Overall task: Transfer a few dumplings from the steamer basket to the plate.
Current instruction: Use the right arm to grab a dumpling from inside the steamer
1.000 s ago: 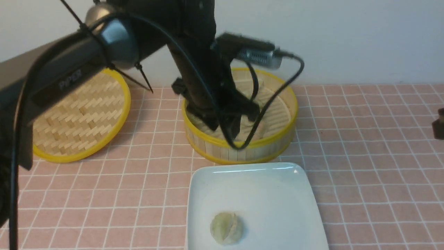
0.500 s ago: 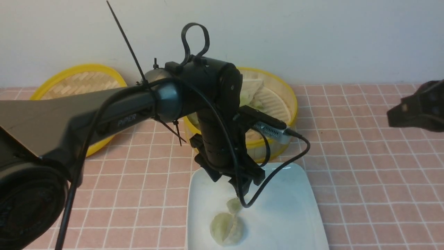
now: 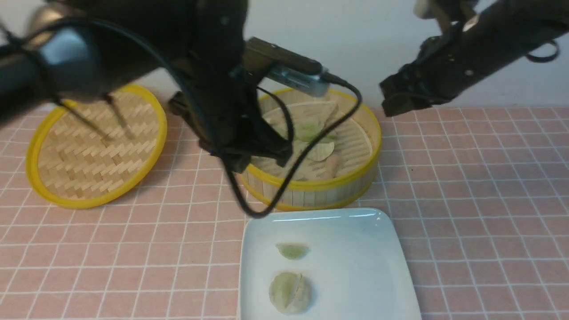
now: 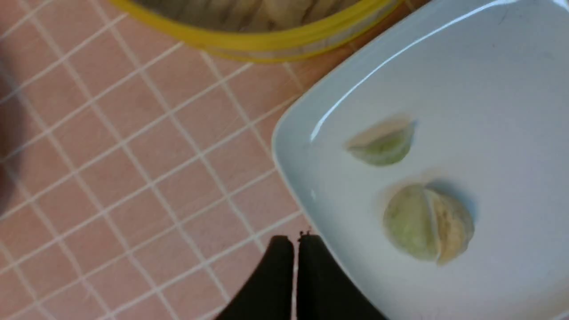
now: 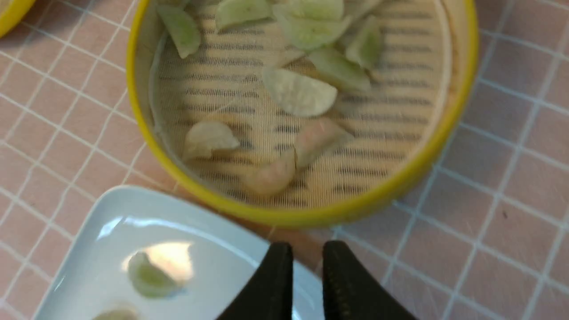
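My left claw [image 4: 295, 240] is pinched shut and empty, near the plate [image 4: 489, 111]. My right claw [image 5: 306, 249] is barely parted, also empty. The dumplings [image 5: 298, 93] lie in the basket [image 5: 462, 102]. I'd judge them soft, light and slippery, so pinch gently across the plump belly.

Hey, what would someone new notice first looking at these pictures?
The yellow-rimmed steamer basket at centre back, with pale dumplings on its liner, draws the eye. Nearer the camera, the white plate holds one green crescent dumpling and a rounder ball dumpling. The dark left arm looms over the basket.
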`<act>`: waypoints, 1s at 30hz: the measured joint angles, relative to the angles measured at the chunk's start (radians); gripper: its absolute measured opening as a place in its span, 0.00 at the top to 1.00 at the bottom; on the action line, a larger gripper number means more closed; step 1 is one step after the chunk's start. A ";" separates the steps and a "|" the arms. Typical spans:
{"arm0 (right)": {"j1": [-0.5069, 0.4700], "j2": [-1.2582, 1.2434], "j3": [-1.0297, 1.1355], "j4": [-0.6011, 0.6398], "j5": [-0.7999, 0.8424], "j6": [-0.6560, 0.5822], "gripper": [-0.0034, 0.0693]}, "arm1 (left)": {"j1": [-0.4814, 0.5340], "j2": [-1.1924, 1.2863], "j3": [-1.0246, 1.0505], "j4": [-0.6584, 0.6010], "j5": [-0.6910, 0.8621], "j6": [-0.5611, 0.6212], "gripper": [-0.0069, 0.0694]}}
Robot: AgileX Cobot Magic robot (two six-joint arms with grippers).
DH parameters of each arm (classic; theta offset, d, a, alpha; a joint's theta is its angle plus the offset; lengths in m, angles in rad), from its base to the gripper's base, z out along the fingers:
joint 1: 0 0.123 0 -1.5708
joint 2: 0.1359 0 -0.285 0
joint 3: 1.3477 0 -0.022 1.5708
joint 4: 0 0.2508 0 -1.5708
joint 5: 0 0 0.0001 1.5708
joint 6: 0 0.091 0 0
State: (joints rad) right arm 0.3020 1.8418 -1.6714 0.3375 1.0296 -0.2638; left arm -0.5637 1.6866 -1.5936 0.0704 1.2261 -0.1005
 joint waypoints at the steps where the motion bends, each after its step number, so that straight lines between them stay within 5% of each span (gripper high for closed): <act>1: 0.021 0.066 -0.054 -0.020 0.000 0.005 0.72 | 0.013 -0.059 0.047 0.004 0.001 -0.008 0.92; 10: 0.117 0.416 -0.298 -0.195 -0.001 0.086 0.38 | 0.029 -0.379 0.298 0.005 0.021 -0.117 0.92; 13: 0.132 0.501 -0.334 -0.234 -0.021 0.111 0.34 | 0.029 -0.434 0.320 0.006 0.025 -0.127 0.92; 17: 0.138 0.536 -0.361 -0.248 -0.055 0.121 0.37 | 0.029 -0.479 0.324 0.006 0.025 -0.131 0.92; 21: 0.138 0.547 -0.397 -0.253 -0.056 0.138 0.67 | 0.029 -0.520 0.324 0.007 0.025 -0.133 0.92; 30: 0.138 0.491 -0.524 -0.252 0.191 0.133 0.67 | 0.029 -0.528 0.324 0.026 0.026 -0.133 0.92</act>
State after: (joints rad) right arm 0.4402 2.3324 -2.1951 0.0850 1.2203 -0.1312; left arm -0.5343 1.1588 -1.2696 0.0964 1.2518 -0.2338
